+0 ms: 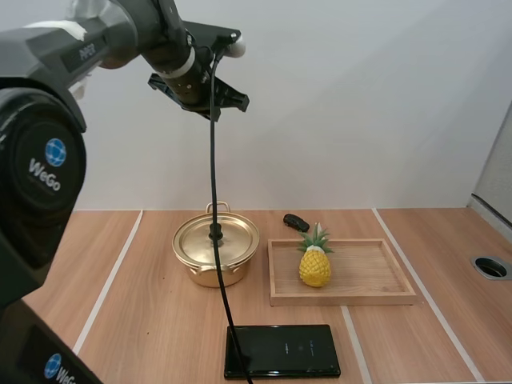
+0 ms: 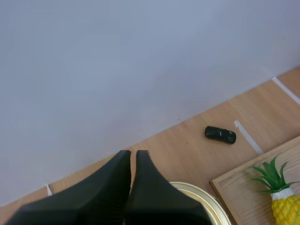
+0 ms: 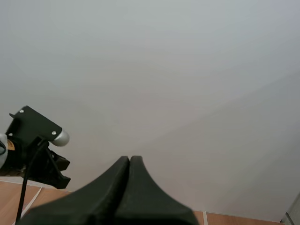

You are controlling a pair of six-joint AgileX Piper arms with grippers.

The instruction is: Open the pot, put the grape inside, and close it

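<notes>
Golden round metal pot (image 1: 210, 276) stands on the pale wooden table (image 1: 136, 320) with its matching golden lid (image 1: 236, 238) seated flat on top, black knob in the middle, so it is closed. It sits far below the jaws of the left gripper (image 2: 133, 152), which hangs high in the air above the table; from the left wrist view the curved edge of the lid shows just past the underside of the fingers. Those two black fingers lie side by side with only a hairline slit between their tips and nothing pinched between them. To the right of the pot, and lower than the left jaws by the same wide margin, lies a shallow rectangular wooden tray (image 1: 344, 299), just beside the pot but not touching it. A yellow toy pineapple with a green leafy crown (image 1: 315, 266) stands upright in the tray's left half. Beyond the tray's far left corner, ahead of the left jaws, a small black car-shaped object (image 1: 295, 221) rests on the bare wood. A flat black glossy rectangular slab (image 1: 282, 350) lies on the near side of the table, in front of the pot and tray. The right gripper (image 3: 130, 158) has its fingers pressed together into one dark wedge, holding nothing, lifted before a plain wall.
</notes>
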